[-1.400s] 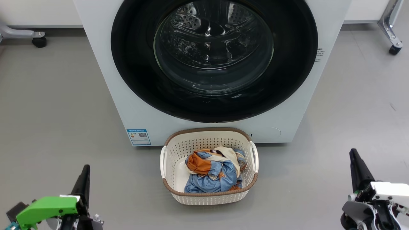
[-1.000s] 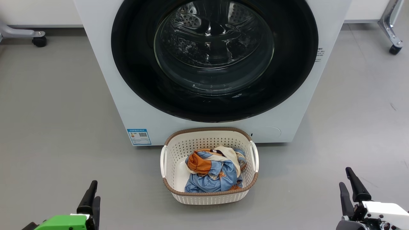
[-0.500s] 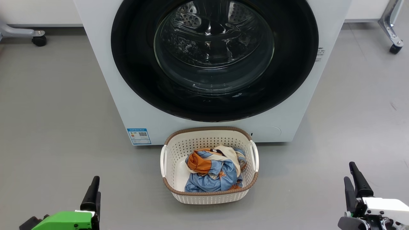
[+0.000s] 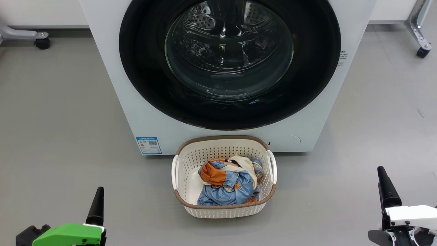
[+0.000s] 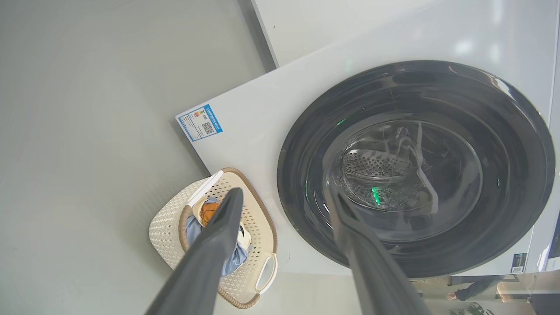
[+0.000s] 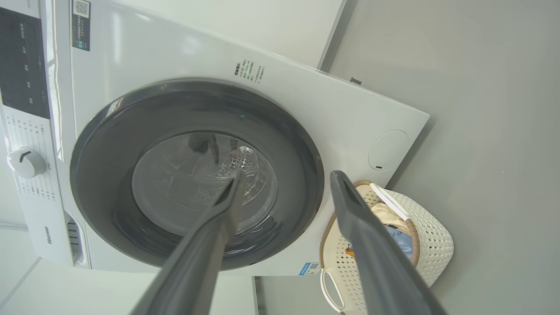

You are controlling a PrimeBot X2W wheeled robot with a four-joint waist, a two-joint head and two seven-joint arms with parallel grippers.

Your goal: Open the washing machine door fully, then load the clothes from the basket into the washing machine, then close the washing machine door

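Left gripper (image 5: 283, 194), right gripper (image 6: 286, 175): apart, empty, out to either side of basket (image 4: 222, 138). Opening step pending, washing machine door (image 4: 143, 68) shut. Next: hook its edge, swing wide.

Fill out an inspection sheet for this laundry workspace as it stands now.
Surface: grey floor, smooth.
Job's things: washing machine door shut on the washing machine; clothes bunched in the basket, which stands on the floor before the machine.
Clutter: nothing seen.
Grippers: left gripper open, holding nothing; right gripper open, holding nothing; both short of the basket.
Cables: nothing seen.
Surroundings: castor leg far left; second castor leg far right.
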